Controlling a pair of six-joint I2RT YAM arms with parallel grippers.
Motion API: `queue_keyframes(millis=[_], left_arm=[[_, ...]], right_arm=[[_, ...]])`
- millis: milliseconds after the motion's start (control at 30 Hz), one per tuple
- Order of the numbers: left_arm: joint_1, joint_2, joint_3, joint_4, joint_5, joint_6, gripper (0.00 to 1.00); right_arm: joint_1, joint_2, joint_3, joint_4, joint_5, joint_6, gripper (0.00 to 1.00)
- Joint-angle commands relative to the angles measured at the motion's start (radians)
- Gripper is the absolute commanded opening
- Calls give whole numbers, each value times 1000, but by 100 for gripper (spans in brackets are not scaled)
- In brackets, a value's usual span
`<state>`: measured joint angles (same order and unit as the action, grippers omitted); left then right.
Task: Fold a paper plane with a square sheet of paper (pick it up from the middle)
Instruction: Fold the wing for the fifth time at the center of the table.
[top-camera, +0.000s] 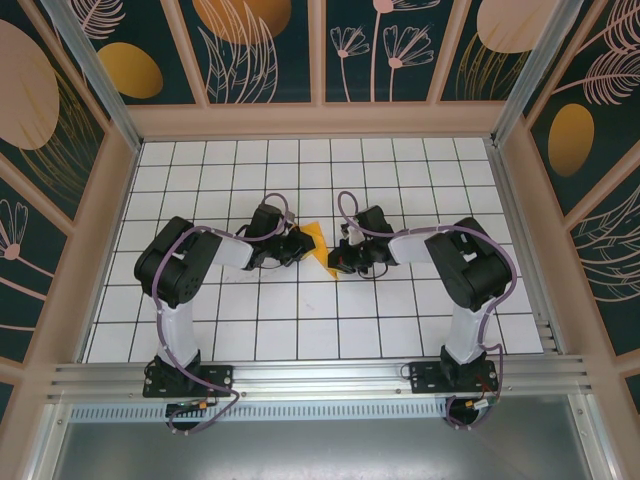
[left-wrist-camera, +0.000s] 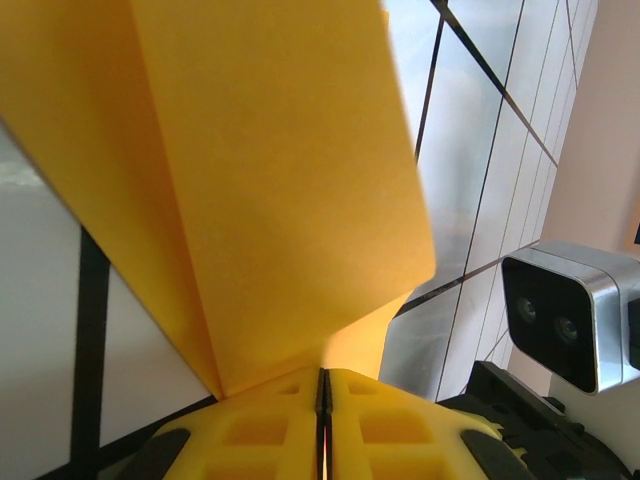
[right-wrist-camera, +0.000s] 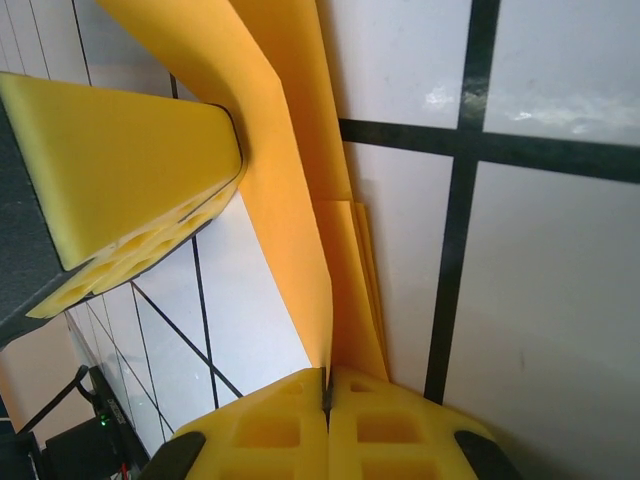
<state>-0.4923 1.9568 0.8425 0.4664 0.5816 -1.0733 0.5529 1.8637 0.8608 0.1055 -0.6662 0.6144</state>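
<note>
The orange-yellow paper is folded into a creased, pointed shape and held between both grippers near the middle of the white grid table. My left gripper is nearly shut on one edge; in the left wrist view the paper rises from the yellow pads as two angled flaps. My right gripper is shut on the other end; in the right wrist view the layered paper runs up from its pads to the left gripper's yellow finger.
Dark floral panels with painted orange ovals wall the table on three sides. The right wrist's camera shows close by in the left wrist view. An aluminium rail runs along the near edge by the arm bases.
</note>
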Motion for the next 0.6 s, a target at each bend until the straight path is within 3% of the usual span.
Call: queue_keyframes(millis=[0, 300, 567], left_arm=[[-4, -9, -13, -77, -42, 33, 12], [-3, 8, -2, -137, -75, 44, 11], [-4, 16, 1, -149, -85, 44, 10]], right_arm=[[2, 25, -23, -49, -4, -22, 6], [4, -70, -23, -93, 0, -52, 15], [13, -52, -57, -107, 15, -80, 11]])
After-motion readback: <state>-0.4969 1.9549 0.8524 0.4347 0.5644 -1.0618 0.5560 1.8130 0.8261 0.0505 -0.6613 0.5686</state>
